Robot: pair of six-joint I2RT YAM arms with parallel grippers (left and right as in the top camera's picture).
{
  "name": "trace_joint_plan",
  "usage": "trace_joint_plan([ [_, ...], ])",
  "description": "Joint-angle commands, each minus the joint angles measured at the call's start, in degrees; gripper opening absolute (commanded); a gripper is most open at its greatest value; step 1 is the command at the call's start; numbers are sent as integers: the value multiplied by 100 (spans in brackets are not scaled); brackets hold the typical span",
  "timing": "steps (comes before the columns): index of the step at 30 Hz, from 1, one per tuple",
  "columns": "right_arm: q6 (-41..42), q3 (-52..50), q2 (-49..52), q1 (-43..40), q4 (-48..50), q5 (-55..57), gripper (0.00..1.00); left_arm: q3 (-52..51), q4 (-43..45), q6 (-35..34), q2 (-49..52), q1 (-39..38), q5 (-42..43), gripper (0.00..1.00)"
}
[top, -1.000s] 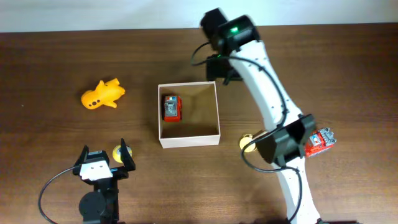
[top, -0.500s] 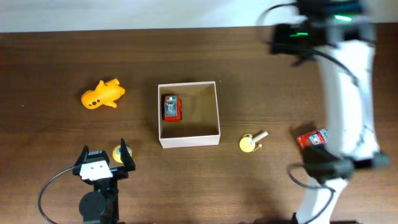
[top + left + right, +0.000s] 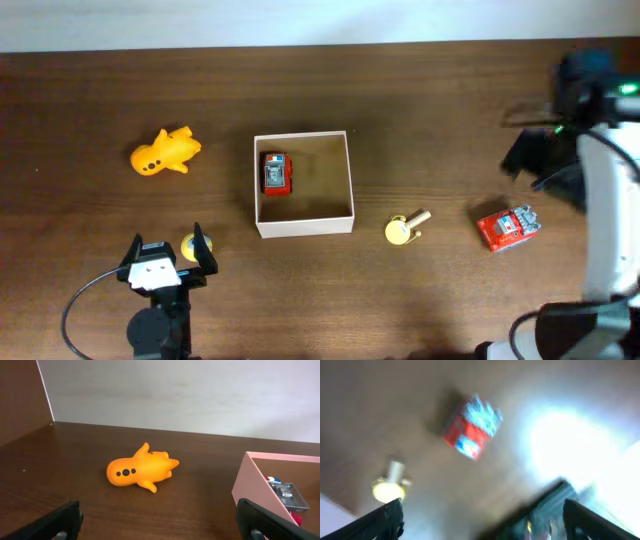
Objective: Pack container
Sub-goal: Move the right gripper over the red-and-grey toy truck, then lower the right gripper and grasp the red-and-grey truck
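Two fingers of the left tool [image 3: 168, 250] stand apart, gripping nothing. Midway along the tabletop [image 3: 450, 90] sits the square container [image 3: 304, 227], open upward, sides parallel to the tabletop's edges, no longer axis: thin white walls, brown floor. Its left half holds a red toy car [image 3: 276, 173]. Far right, the blurred right tool [image 3: 481, 510] is spread wide.

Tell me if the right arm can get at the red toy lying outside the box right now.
Probably yes. The red toy lies alone on the table, ahead of the right pincer, whose jaws stand wide apart. Nothing sits between them; the yellow piece lies aside.
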Motion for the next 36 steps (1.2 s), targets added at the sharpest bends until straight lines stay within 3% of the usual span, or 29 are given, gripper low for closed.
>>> trace_joint_plan([
  [1,1375,-772,-531,-24,11,319,97,-11,-26,92,-44,35,42,99],
  [11,3464,-2750,-1005,-24,1123,66,98,-11,-26,90,-44,35,42,99],
  [19,4352,-4085,-1051,-17,3117,-809,98,-11,-26,92,-44,35,42,99],
  [24,4653,-4439,-1051,-20,3512,-780,98,-11,-26,92,-44,35,39,99],
  [36,4374,-4444,-1051,-26,3880,-114,98,-11,-26,90,-44,35,39,99],
])
